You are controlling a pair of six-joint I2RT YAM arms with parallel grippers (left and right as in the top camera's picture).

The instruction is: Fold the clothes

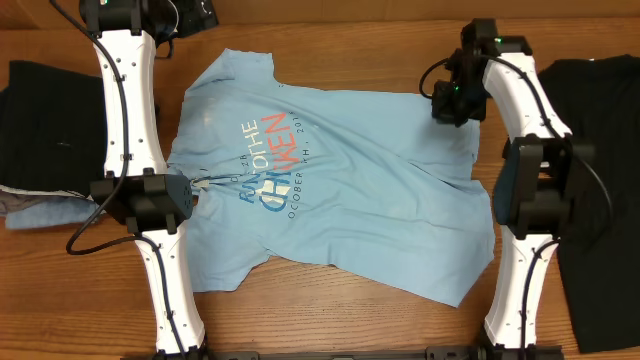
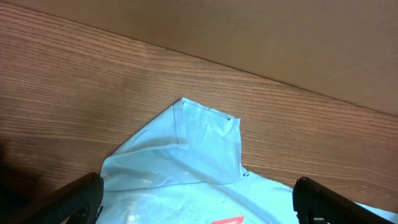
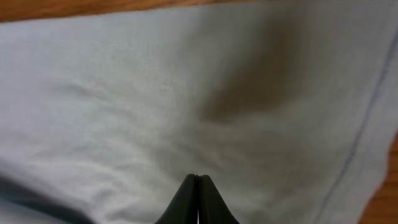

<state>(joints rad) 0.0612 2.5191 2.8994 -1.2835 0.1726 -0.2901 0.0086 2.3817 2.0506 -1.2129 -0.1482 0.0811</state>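
The T-shirt [image 1: 330,190] lies spread, print up, at the centre of the table [image 1: 330,325], between the two arms. The left gripper [image 2: 199,205] has its fingers wide apart, facing the far left sleeve [image 2: 193,143]. The right gripper [image 3: 198,190] has its fingers together over the shirt's right part. Whether they pinch fabric cannot be told.
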